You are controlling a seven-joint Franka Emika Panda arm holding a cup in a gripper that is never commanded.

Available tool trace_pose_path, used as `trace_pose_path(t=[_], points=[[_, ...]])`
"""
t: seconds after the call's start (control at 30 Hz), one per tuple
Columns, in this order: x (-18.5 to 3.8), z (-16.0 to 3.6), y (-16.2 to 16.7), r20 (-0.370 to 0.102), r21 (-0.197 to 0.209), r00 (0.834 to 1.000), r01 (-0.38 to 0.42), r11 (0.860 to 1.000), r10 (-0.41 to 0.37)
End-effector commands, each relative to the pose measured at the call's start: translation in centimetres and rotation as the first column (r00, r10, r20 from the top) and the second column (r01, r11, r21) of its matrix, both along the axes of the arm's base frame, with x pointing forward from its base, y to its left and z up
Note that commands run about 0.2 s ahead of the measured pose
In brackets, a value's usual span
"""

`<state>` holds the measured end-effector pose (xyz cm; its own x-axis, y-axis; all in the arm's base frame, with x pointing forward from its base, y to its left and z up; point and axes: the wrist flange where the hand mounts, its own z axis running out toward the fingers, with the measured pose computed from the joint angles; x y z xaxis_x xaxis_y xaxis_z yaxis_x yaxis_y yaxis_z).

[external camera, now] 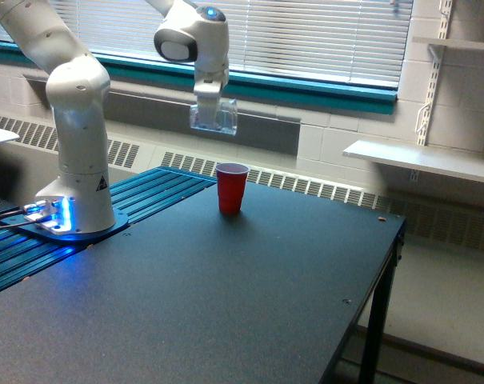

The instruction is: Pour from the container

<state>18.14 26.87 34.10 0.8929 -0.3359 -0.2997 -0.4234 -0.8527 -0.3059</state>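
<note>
My gripper [212, 114] hangs from the white arm, shut on the clear see-through cup [218, 117], which it holds roughly upright in the air. The cup is above and slightly to the exterior view's left of the red plastic cup [232, 188]. That red cup stands upright on the dark table [226, 296], well below the held cup. The held cup's contents are too small to make out.
The arm's white base [75, 200] stands on a blue ribbed platform [146, 196] at the exterior view's left. Behind are a window sill, blinds and a radiator; a white shelf [418, 160] sits at the right. The table's right edge drops off near the leg [378, 320].
</note>
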Motion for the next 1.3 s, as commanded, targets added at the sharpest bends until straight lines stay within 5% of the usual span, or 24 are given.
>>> trace_pose_path(t=[0.03, 0.43, 0.9, 1.3], points=[[-0.4, -0.6, -0.7, -0.013, 0.007, 1.0, 0.007, 1.0, -0.007], [1.1, -0.9, -2.8, -0.038, 0.01, 0.994, 0.1, 0.995, -0.1], [1.6, -2.8, -5.2, -0.102, -0.049, 0.978, 0.176, 0.983, -0.18], [0.4, -4.0, -4.5, -0.122, -0.114, 0.98, 0.143, 0.983, -0.157]])
